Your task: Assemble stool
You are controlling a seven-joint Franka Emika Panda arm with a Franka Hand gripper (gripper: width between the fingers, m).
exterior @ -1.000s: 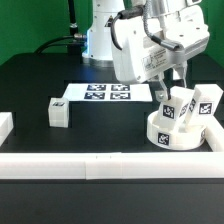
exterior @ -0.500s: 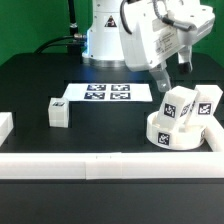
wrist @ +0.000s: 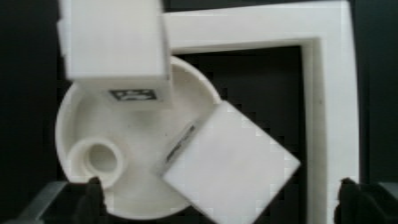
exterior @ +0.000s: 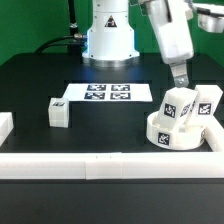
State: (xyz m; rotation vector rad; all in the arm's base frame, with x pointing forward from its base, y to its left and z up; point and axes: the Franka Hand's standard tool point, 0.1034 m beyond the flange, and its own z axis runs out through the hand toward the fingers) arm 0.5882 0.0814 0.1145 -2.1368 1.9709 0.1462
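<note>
The round white stool seat [exterior: 165, 135] lies at the exterior view's right, by the rail corner. Two white tagged leg blocks [exterior: 180, 105] [exterior: 207, 101] stand on it. A third leg block [exterior: 58, 112] lies alone at the exterior view's left. My gripper [exterior: 180, 77] hangs just above the nearer standing block, clear of it. In the wrist view the seat [wrist: 116, 125] with its hole fills the middle, with one leg block [wrist: 116, 40] and a second, tilted one [wrist: 231, 165] on it. My gripper [wrist: 217, 205] is open and empty, its fingertips [wrist: 80, 200] dark and wide apart.
The marker board [exterior: 108, 93] lies flat in the middle at the back. A long white rail [exterior: 100, 165] runs along the front, its corner wraps round the seat [wrist: 329, 60], and a short white piece [exterior: 5, 125] sits at the left edge. The robot base [exterior: 108, 35] stands behind.
The arm has risen and swung toward the exterior view's upper right, lifting my gripper off the leg blocks on the seat. The blocks and the seat have stayed put.
</note>
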